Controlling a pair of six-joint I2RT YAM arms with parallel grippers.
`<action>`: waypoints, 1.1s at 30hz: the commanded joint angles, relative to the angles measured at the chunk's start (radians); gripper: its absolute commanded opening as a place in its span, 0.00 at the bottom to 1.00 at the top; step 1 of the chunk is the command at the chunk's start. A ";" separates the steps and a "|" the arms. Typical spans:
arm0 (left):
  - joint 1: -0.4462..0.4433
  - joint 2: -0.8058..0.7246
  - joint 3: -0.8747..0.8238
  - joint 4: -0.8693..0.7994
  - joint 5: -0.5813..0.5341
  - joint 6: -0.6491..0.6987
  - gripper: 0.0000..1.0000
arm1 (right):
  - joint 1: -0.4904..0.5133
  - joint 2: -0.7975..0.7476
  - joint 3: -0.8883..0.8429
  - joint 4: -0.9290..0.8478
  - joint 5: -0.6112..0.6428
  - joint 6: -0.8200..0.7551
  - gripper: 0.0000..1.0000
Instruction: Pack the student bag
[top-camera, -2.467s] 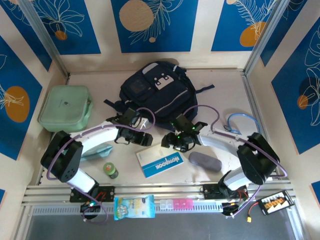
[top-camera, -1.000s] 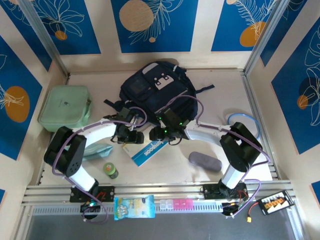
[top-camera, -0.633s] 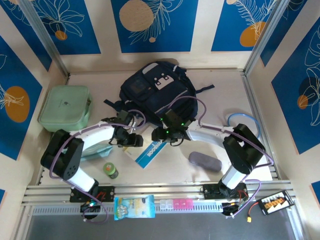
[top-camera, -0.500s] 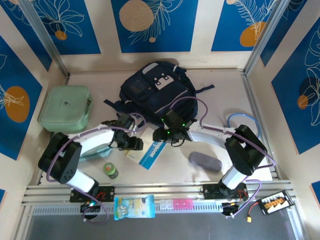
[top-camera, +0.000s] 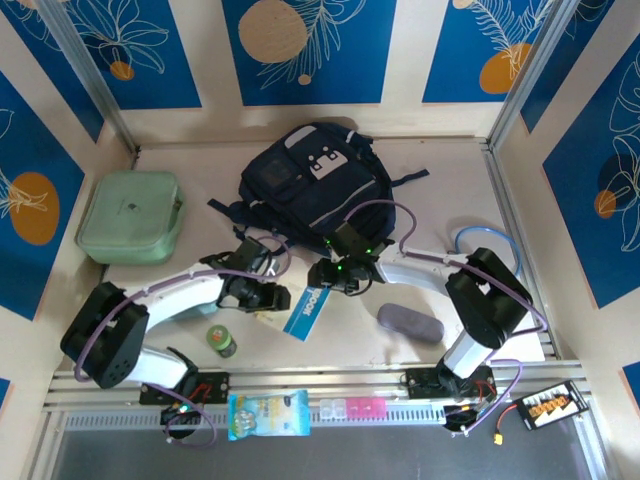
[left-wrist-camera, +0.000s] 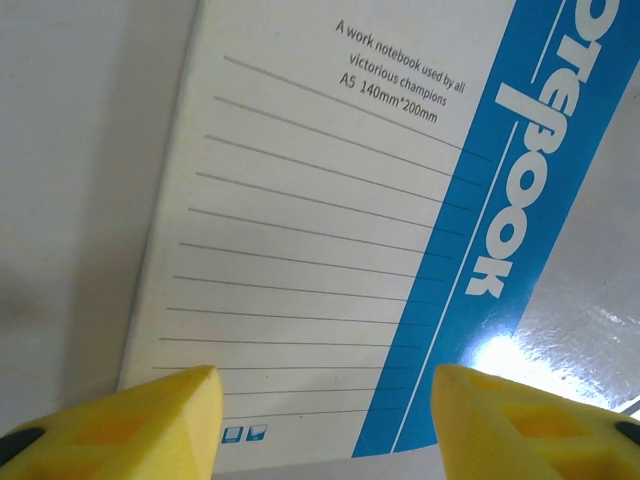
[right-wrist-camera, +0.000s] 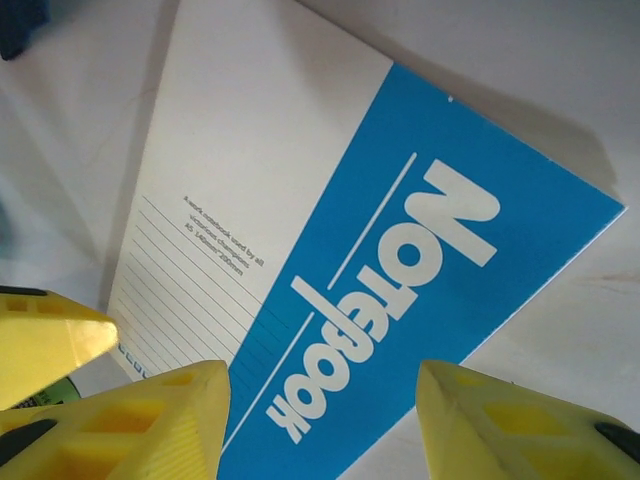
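Mid-table the notebook (top-camera: 305, 311) sits tilted between the grippers, the left gripper (left-wrist-camera: 322, 388) at its 9 o'clock and the right gripper (right-wrist-camera: 320, 375) at its 12, both with fingers spread and clamping nothing, with the bag (top-camera: 305, 180) flat beyond at 12 o'clock.

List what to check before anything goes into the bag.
1. Grip on the notebook: not ok. The left hand and right hand both have their fingers apart over its cover, not clamped on it.
2. Notebook lying flat: ok. From above it lies flat on the table between the two hands.
3. Student bag open: cannot tell. No opening shows from above.
4. Clutter near the notebook: ok. The grey case and green jar sit apart from it.
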 joint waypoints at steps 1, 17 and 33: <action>0.003 0.007 0.066 -0.062 -0.062 0.038 0.60 | -0.006 0.032 0.019 -0.042 -0.047 0.012 0.52; 0.059 0.142 0.107 -0.008 -0.040 0.075 0.59 | -0.005 0.123 0.024 -0.084 -0.044 0.030 0.47; 0.061 0.106 0.121 -0.046 -0.093 0.098 0.67 | -0.004 0.157 0.033 -0.103 -0.030 0.036 0.47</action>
